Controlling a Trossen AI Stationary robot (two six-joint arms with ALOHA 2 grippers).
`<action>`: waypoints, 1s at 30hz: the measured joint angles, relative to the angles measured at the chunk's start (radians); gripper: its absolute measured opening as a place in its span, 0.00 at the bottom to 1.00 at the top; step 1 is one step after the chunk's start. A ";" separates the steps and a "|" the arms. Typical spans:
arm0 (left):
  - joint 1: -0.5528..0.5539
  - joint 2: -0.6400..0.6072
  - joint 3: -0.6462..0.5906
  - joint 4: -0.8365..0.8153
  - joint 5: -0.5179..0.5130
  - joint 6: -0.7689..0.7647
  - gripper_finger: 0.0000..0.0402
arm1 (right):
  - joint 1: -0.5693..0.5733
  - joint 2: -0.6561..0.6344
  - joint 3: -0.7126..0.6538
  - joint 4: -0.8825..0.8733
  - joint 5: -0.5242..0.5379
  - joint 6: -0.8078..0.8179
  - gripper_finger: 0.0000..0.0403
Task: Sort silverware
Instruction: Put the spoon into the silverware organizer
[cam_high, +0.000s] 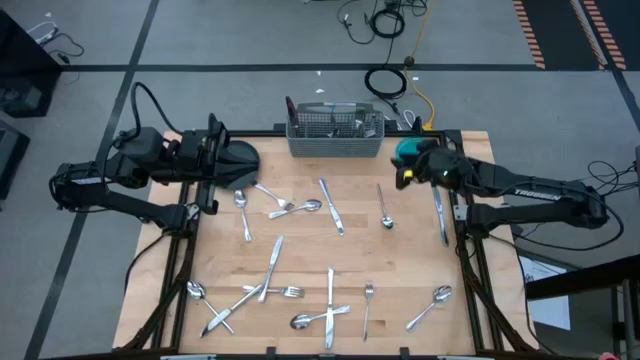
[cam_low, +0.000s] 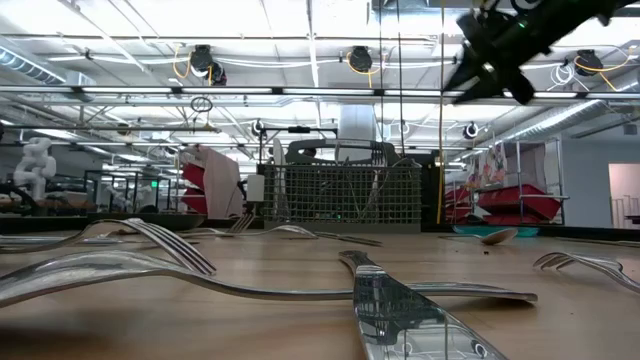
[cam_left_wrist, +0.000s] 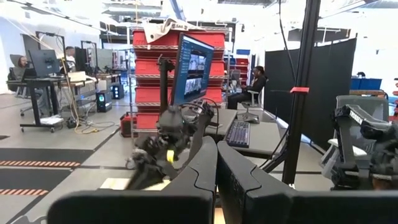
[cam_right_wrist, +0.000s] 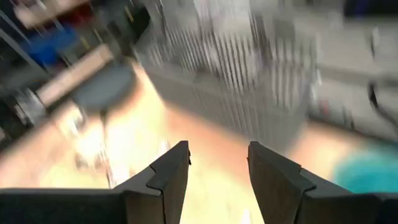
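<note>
Currently the right gripper (cam_right_wrist: 217, 180) hangs raised above the far right part of the pale wooden desk (cam_high: 300, 250), its dark fingers (cam_right_wrist: 168, 177) parted about halfway with nothing between them. Ahead of those fingers stands the grey wire-mesh caddy (cam_high: 335, 132); a teal object (cam_high: 408, 150) sits just beside them. The shiny silver-coloured metal silverware (cam_high: 330, 205), forks, spoons and knives, lies scattered flat on the desk, below and nearer than the right fingers. The left gripper (cam_left_wrist: 216, 180) waits at the far left edge, fingers pressed together, empty, beside a dark round plate (cam_high: 238, 160).
</note>
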 joint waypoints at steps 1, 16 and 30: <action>0.000 0.004 0.000 0.000 -0.001 0.000 0.03 | 0.026 0.006 0.000 -0.063 0.000 0.052 0.39; 0.001 0.052 0.000 -0.019 -0.024 0.002 0.03 | 0.597 0.282 0.000 -0.288 -0.396 0.580 0.39; 0.054 0.311 -0.001 0.130 0.153 0.016 0.03 | 1.058 0.334 0.000 -0.201 -0.517 0.777 0.39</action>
